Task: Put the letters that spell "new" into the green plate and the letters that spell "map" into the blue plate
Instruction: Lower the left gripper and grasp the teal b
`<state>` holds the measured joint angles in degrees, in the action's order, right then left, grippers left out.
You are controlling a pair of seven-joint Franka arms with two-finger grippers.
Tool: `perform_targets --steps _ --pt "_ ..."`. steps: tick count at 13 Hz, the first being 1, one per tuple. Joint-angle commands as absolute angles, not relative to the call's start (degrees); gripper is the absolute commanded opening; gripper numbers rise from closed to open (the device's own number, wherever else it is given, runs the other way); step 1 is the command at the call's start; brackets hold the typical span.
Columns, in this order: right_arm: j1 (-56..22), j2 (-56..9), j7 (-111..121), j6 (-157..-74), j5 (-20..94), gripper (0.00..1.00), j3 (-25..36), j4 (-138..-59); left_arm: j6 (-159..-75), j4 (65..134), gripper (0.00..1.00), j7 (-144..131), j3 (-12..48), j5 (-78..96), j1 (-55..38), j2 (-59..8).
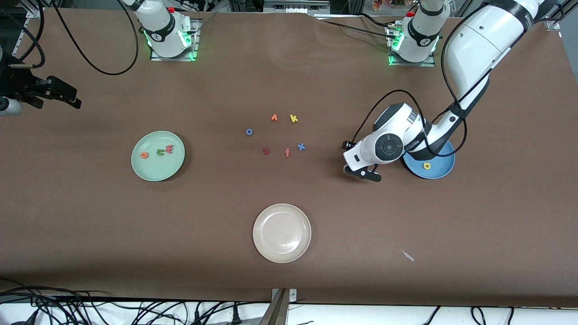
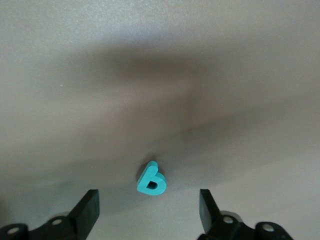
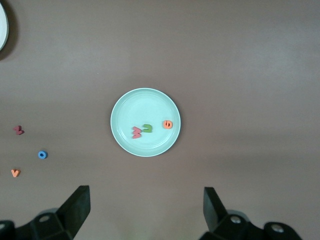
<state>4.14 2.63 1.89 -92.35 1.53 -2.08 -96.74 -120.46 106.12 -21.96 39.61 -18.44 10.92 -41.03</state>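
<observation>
My left gripper [image 2: 148, 210] has its two black fingers [image 2: 87, 209] apart with nothing between them yet; the small teal rounded foam letter [image 2: 151, 180] lies flat on the brown table [image 1: 361, 225], bracketed by them but touching neither; in the front view the left gripper [image 1: 363, 174] sits low over bare table just beside the round medium-blue plate [image 1: 445, 164], toward the left arm's end. I judge this the pick of the teal piece, so I want the fingers level with the cloth and the letter centred before I squeeze; the piece is thin and light, so an off-centre pinch could flick it away; then a short lift and a carry over the blue rim.

That plate shows one small yellow rounded foam letter [image 1: 426, 166]; the arm covers part of it, so I cannot say whether the periwinkle m is there.

My right gripper [image 3: 147, 210] waits with its fingers wide apart, empty, high over the round pale mint-green plate [image 1: 144, 169], which holds the orange rounded e [image 1: 144, 155], the green n [image 1: 160, 152] and the salmon-red w [image 1: 169, 148]; that word looks finished.

Leftover letters lie mid-table; a beige-white plate [image 1: 271, 248] sits nearer the camera.
</observation>
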Motion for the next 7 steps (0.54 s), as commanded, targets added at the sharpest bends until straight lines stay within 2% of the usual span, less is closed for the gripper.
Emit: perform_targets --steps 1,7 --pt "4.13 2.55 2.64 -91.41 1.05 1.0 -2.02 -95.28 -123.04 107.31 0.85 -23.29 39.82 -20.04 11.25 -41.13" --pt "4.04 2.46 2.64 -91.49 1.05 1.0 -2.2 -95.19 -124.1 107.84 0.81 -23.91 38.23 -21.62 9.58 -42.19"
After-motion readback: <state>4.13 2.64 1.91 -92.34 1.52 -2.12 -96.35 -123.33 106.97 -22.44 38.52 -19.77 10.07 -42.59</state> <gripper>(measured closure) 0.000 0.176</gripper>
